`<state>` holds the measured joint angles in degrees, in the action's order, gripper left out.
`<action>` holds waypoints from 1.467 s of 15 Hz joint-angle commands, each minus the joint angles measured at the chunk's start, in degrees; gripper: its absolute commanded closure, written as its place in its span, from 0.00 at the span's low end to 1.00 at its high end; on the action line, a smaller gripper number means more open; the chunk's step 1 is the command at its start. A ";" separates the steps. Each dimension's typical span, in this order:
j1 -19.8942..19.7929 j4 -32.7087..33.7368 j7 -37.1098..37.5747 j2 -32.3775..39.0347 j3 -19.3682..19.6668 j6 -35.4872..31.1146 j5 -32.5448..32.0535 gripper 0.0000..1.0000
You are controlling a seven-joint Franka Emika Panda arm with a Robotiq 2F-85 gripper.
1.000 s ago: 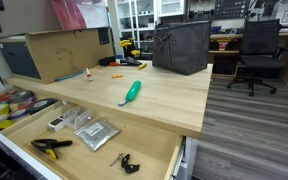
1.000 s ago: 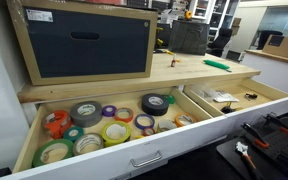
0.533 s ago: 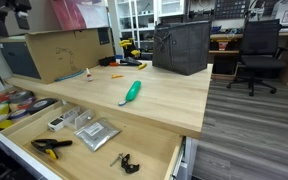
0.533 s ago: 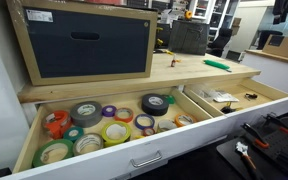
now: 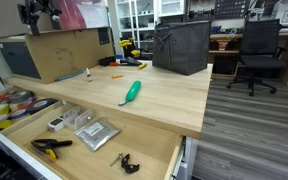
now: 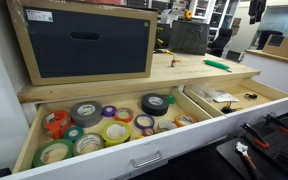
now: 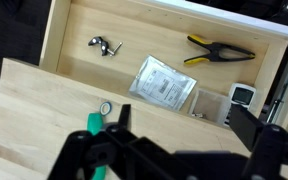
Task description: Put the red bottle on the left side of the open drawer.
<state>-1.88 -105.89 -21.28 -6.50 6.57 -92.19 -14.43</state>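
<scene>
The red bottle (image 5: 86, 73) is tiny and stands on the desktop near the cardboard box; it is out of the wrist view. The open drawer (image 5: 154, 145) is wide, shallow pale wood below the desk's front edge. It shows in both exterior views (image 6: 134, 150) and in the wrist view (image 7: 164, 45). A second open drawer is beside it. My gripper (image 5: 39, 12) hangs high above the desk's front edge, well away from the bottle. It also appears at the top of an exterior view (image 6: 254, 10). In the wrist view its jaws (image 7: 184, 135) are open and empty.
A teal-green tool (image 5: 131, 92) lies mid-desk. A cardboard box (image 5: 54, 52) and a black bag (image 5: 181, 45) stand at the back. One drawer holds several tape rolls (image 6: 104, 125). The other holds clamps (image 5: 50, 146), a packet (image 5: 96, 132) and small parts.
My gripper has moved sideways into view above the desk, from the frame edge toward the cardboard box. Nothing on the desk or in the drawers has moved.
</scene>
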 commanded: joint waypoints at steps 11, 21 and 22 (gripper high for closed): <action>0.27 16.99 -5.77 17.87 -5.79 0.96 2.46 0.00; 1.29 27.52 -7.36 29.22 -8.57 4.11 1.28 0.00; 0.94 28.32 -10.16 29.06 -8.57 5.19 0.11 0.00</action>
<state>-0.72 -83.24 -26.08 20.17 -1.82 -91.57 -12.56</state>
